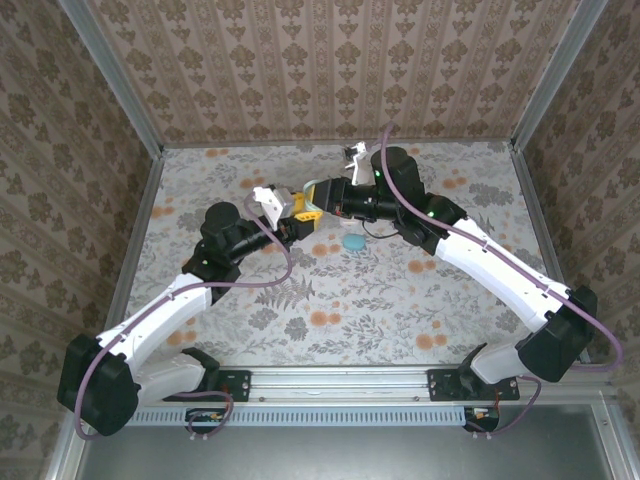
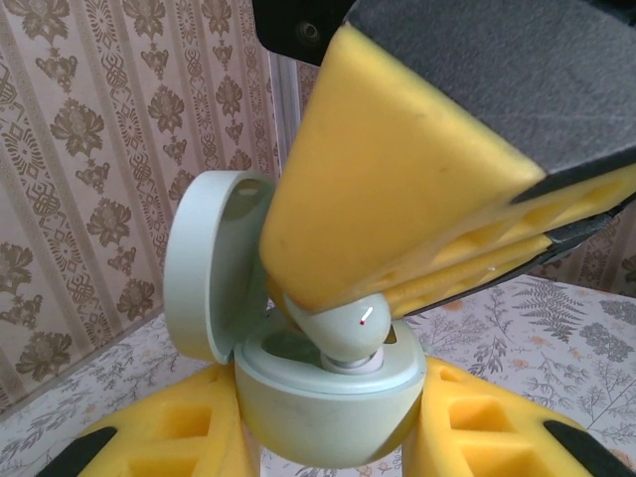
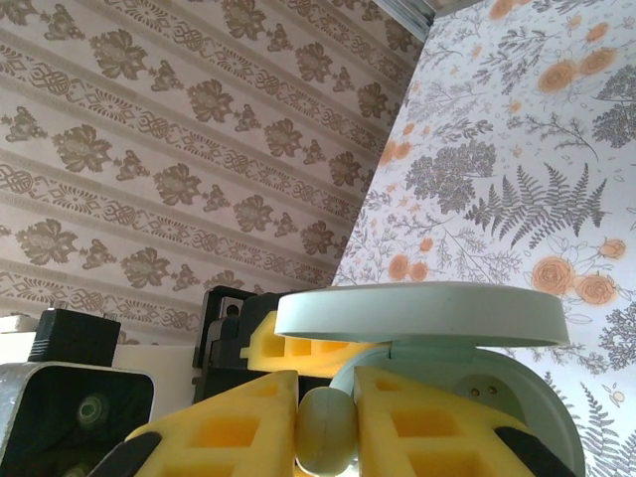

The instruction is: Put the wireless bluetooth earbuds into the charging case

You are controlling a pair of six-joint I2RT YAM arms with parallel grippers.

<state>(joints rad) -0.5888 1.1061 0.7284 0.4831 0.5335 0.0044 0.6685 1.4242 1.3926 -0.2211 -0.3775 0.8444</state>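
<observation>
Left gripper (image 2: 328,442) clamps open charging case (image 2: 318,393); right gripper (image 2: 353,306) holds earbud (image 2: 348,336) atop.

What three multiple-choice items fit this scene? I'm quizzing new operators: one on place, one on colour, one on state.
1. Where is the pale green oval plastic charging case?
A) flat on the table
B) between the left hand's fingers
C) on the wall

2. What colour are those fingers?
A) yellow
B) red
C) white

3. The case's lid is:
A) shut
B) missing
C) hinged open

Answers: B, its fingers flank the base; A, both are yellow; C, it stands up while the right hand holds a small whitish rounded earbud over the base.
</observation>
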